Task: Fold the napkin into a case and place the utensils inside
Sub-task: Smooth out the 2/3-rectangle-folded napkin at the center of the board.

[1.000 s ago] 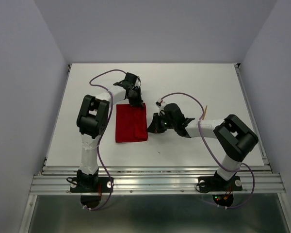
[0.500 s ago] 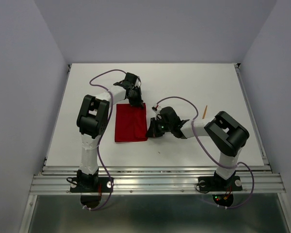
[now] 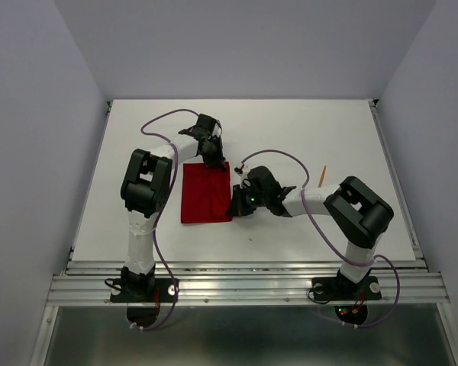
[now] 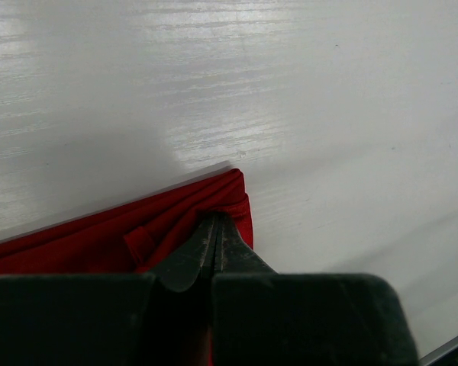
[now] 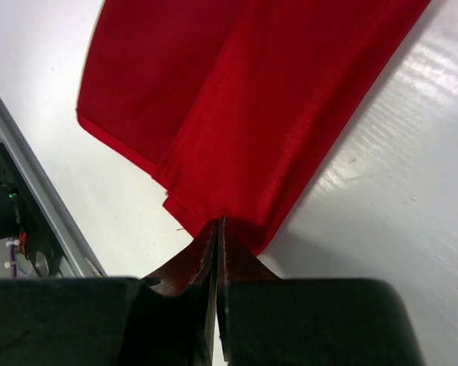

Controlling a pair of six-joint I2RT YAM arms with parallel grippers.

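Observation:
The red napkin [image 3: 204,192] lies folded into an upright rectangle in the middle of the white table. My left gripper [image 3: 214,162] is at its far right corner, where the cloth [image 4: 99,236] bunches into the tips of the left gripper [image 4: 216,221], shut on it. My right gripper [image 3: 233,210] is at the near right corner. In the right wrist view a ridge of napkin [image 5: 237,99] runs up into the right gripper [image 5: 217,223], shut on the edge. One thin orange utensil [image 3: 322,174] lies apart on the table, on the far side of the right arm.
The table's metal rail [image 3: 244,274] runs along the near edge, just below the napkin's near end, and shows at the left of the right wrist view [image 5: 30,191]. Purple cables loop over both arms. Grey walls close in the sides and back.
My right gripper has slid left and nearer, along the napkin's right edge to its near right corner. The left arm has held still at the far corner.

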